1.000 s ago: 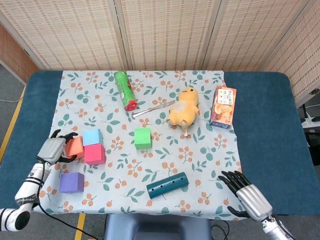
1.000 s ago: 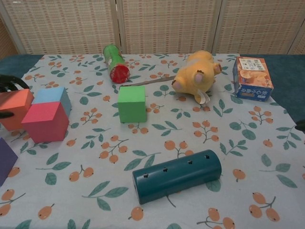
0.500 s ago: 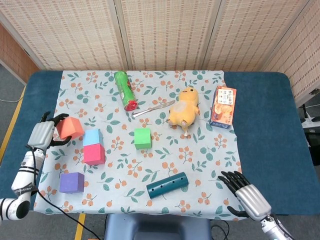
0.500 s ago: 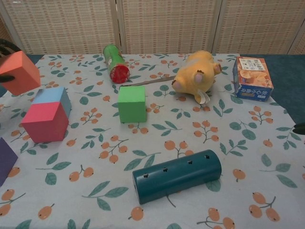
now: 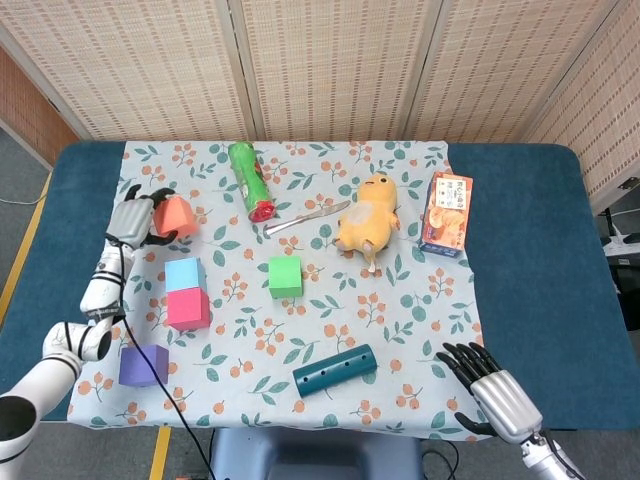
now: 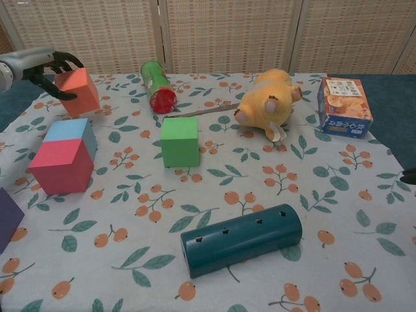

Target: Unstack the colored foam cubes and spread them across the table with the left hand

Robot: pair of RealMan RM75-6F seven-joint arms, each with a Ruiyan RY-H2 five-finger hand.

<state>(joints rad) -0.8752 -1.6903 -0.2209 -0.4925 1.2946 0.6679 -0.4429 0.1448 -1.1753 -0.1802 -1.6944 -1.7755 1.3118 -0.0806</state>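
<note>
**Observer:** Where was the left hand at that point, and what did it have?

**Operator:** I had the left hand (image 5: 133,217) out over the far-left part of the flowered cloth (image 5: 400,300), with the forearm running up from the near-left corner of the table (image 5: 520,250). Its fingers (image 6: 57,64) were curled around the orange cube (image 5: 177,215), gripping it from the left side. In the chest view the cube sat tilted in the grip, one corner low. I could not tell whether it touched the cloth.

**Observer:** And the other cubes?

**Operator:** The light blue cube (image 5: 184,273) and the pink cube (image 5: 188,307) sat touching each other, the pink one nearer to me, both on the cloth below the held cube. The purple cube (image 5: 144,364) lay near the front-left edge. The green cube (image 5: 285,276) stood alone near the middle, well apart from the rest.

**Observer:** What about the right hand?

**Operator:** My right hand (image 5: 492,394) rested at the near-right edge, off the cloth, fingers spread and holding nothing. The chest view caught only a dark sliver of it at the right border.

**Observer:** Anything near the held cube?

**Operator:** The green canister (image 5: 249,179) lay just to its right, red end toward me.
</note>
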